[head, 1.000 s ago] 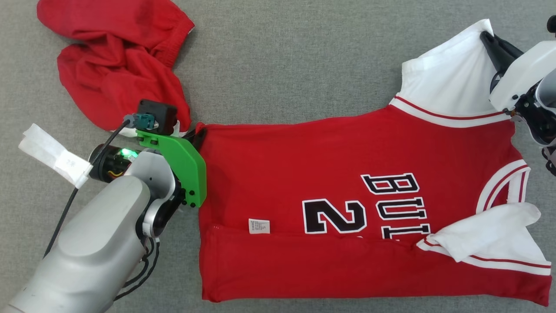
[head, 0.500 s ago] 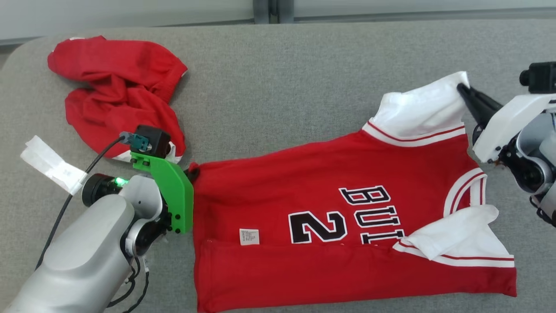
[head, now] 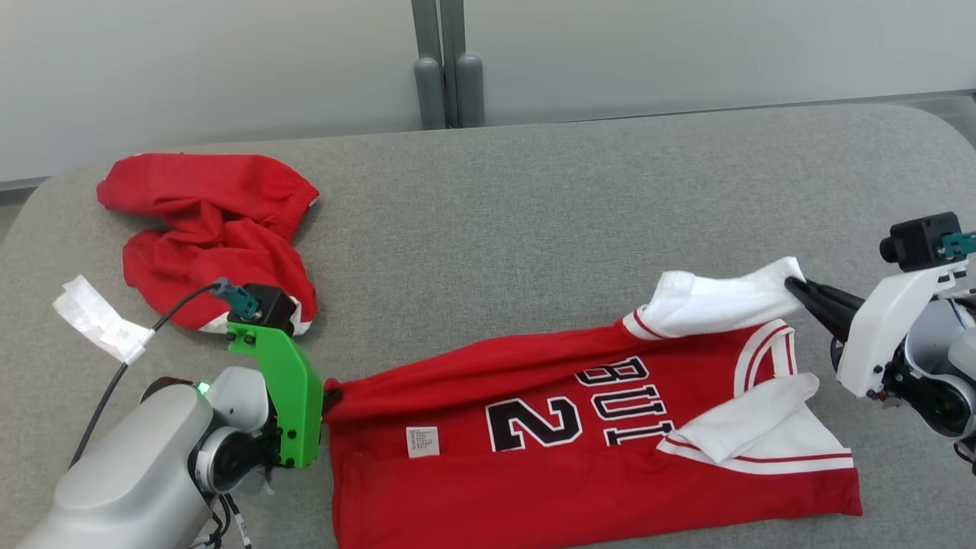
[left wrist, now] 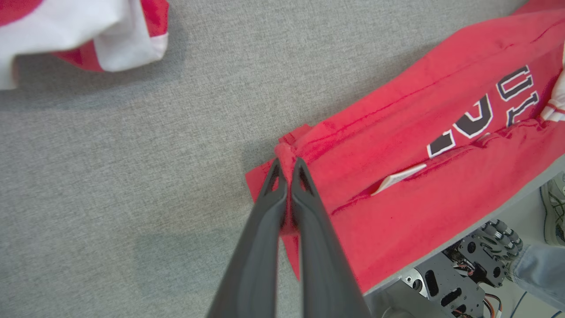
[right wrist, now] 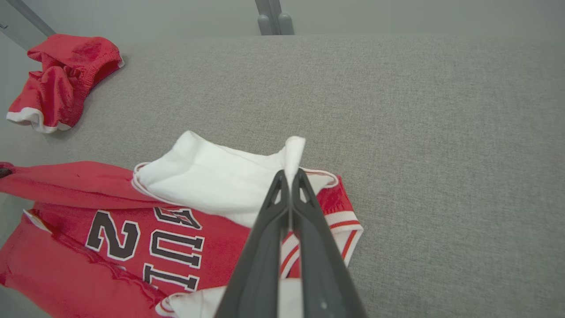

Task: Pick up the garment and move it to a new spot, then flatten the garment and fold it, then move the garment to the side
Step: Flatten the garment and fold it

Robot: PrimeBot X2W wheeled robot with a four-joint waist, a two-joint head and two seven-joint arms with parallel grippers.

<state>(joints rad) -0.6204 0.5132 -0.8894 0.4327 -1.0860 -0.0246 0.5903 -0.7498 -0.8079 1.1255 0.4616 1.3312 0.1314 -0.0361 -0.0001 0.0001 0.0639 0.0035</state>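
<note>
Two claws (head: 329, 396) (head: 793, 284) well apart, pinching jersey (head: 595, 480) ends

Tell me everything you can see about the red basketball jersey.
The red basketball jersey is soft knit fabric with white sleeves, red-and-white striped trim, black white-outlined lettering starting BU, a 2, and a small white label. It lies sideways on the grey padded surface, its near strip folded over. Its far edge looks lifted and stretched: the left gripper is shut on the hem corner, the right gripper on a white sleeve.
</note>
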